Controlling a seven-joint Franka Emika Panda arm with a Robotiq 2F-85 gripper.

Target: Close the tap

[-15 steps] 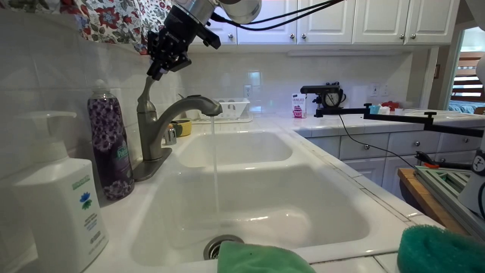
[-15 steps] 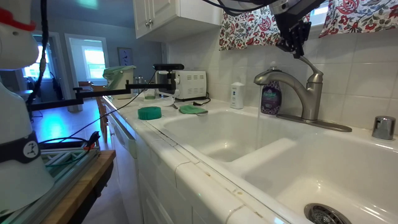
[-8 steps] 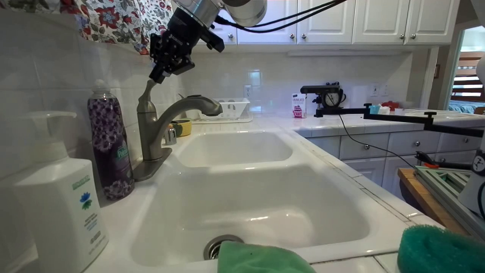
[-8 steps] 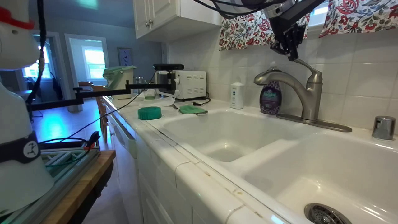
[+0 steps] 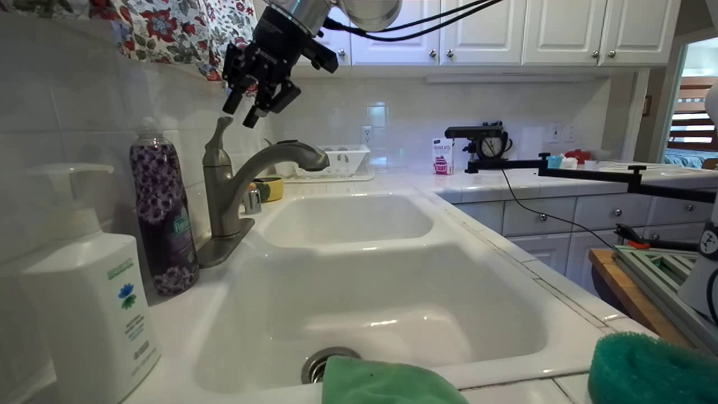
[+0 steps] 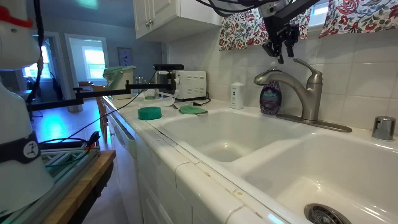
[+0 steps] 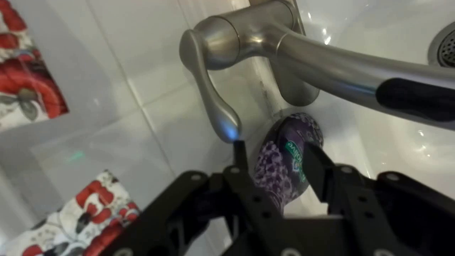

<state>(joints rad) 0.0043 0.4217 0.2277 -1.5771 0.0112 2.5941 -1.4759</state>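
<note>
The tap (image 5: 221, 199) is brushed grey metal with an arching spout. It also shows in an exterior view (image 6: 312, 101) and in the wrist view (image 7: 316, 62). No water runs from its spout. Its lever handle (image 6: 313, 71) slants up from the top of the body; it also shows in the wrist view (image 7: 209, 96). My gripper (image 5: 240, 116) is open and empty, just above and beside the lever's tip. In an exterior view a gap shows between the gripper (image 6: 285, 58) and the lever. In the wrist view one fingertip of the gripper (image 7: 275, 147) appears close to the lever tip; contact cannot be told.
A purple soap bottle (image 5: 162, 224) and a white pump bottle (image 5: 95, 314) stand beside the tap. The double sink (image 5: 449, 249) lies below. A green cloth (image 5: 387, 384) and a green sponge (image 5: 650, 367) lie on the counter. A patterned curtain (image 6: 248, 31) hangs behind the gripper.
The water stream from the spout has stopped. The lever tip is slightly lower than a second ago. The gripper was closed at the lever tip; it has opened and moved away from the wall.
</note>
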